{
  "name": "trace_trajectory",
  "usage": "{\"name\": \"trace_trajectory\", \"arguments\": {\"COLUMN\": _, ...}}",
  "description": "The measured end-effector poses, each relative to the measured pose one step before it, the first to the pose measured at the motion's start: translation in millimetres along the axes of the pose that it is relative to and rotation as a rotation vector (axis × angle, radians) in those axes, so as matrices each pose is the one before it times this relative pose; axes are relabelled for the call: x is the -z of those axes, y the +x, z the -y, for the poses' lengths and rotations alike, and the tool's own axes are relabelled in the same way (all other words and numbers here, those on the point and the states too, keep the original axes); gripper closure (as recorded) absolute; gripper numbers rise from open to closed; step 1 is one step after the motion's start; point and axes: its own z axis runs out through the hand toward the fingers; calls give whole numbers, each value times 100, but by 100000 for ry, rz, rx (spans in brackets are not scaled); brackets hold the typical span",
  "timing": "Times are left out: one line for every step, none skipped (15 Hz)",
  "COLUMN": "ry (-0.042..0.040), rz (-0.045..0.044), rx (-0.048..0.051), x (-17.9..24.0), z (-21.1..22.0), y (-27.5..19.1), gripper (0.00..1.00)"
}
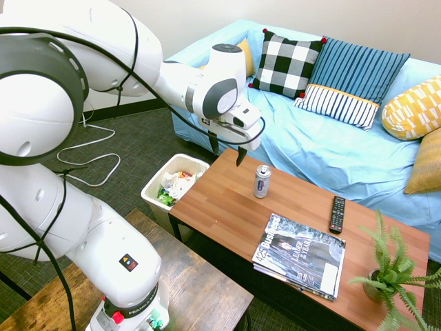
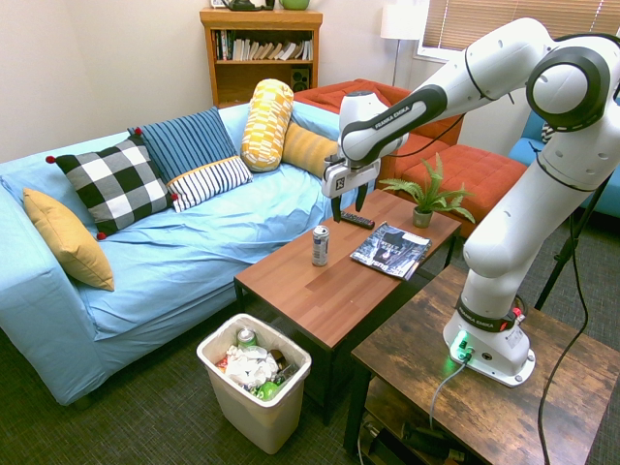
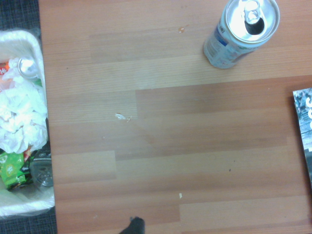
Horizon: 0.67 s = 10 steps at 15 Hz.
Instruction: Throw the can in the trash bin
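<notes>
First exterior view gives a decent count: one can (image 1: 262, 181) standing upright on the coffee table (image 1: 227, 214), one trash bin (image 1: 173, 187) on the carpet just off the table's short end, one magazine pile (image 1: 299, 255), one remote (image 1: 337, 214) near the sofa-side edge, and one potted fern (image 1: 391, 272) at the far corner. Five cushions sit on the light blue sofa (image 1: 331, 148): one checked, one striped and three yellow-ish ones. The can is close to the sofa-side edge, between the bin end and the magazines, touching nothing. The bin already has crumpled white paper, green scraps and what looks like another can in it. The white arm reaches out over the table with the gripper (image 1: 225, 149) pointing straight down, hovering above the wood a bit toward the bin end from the can, fingers spread apart and holding nothing. Wrist view looks down on the can's open top and bare wood planks, with the bin's rim at one side. Second exterior view shows a bookshelf (image 2: 260, 50), a floor lamp and an orange sofa (image 2: 455, 155) behind, dark carpet underneath.
</notes>
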Motion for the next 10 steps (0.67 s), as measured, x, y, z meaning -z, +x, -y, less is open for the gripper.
{"name": "trace_trajectory", "arguments": {"ry": 60, "rz": -21, "rx": -15, "x": -1, "z": 51, "y": 50, "gripper": 0}}
{"name": "trace_trajectory", "arguments": {"ry": 803, "rz": -645, "rx": -175, "x": -12, "z": 83, "y": 105, "gripper": 0}}
{"name": "trace_trajectory", "arguments": {"ry": 1244, "rz": -1013, "rx": -606, "x": -69, "z": 167, "y": 190, "gripper": 0}}
{"name": "trace_trajectory", "arguments": {"ry": 891, "rz": -865, "rx": -859, "x": -291, "z": 70, "y": 346, "gripper": 0}}
{"name": "trace_trajectory", "arguments": {"ry": 770, "rz": -618, "rx": -1192, "x": -516, "z": -82, "y": 642, "gripper": 0}}
{"name": "trace_trajectory", "arguments": {"ry": 582, "rz": -545, "rx": -1573, "x": -670, "z": -168, "y": 888, "gripper": 0}}
{"name": "trace_trajectory", "arguments": {"ry": 592, "rz": -706, "rx": -1783, "x": -695, "z": -122, "y": 1085, "gripper": 0}}
{"name": "trace_trajectory", "arguments": {"ry": 393, "rz": -776, "rx": -2085, "x": -643, "z": 50, "y": 1187, "gripper": 0}}
{"name": "trace_trajectory", "arguments": {"ry": 238, "rz": -493, "rx": -2116, "x": -521, "z": 149, "y": 1120, "gripper": 0}}
{"name": "trace_trajectory", "arguments": {"ry": 227, "rz": -14, "rx": -1422, "x": -457, "z": 320, "y": 1071, "gripper": 0}}
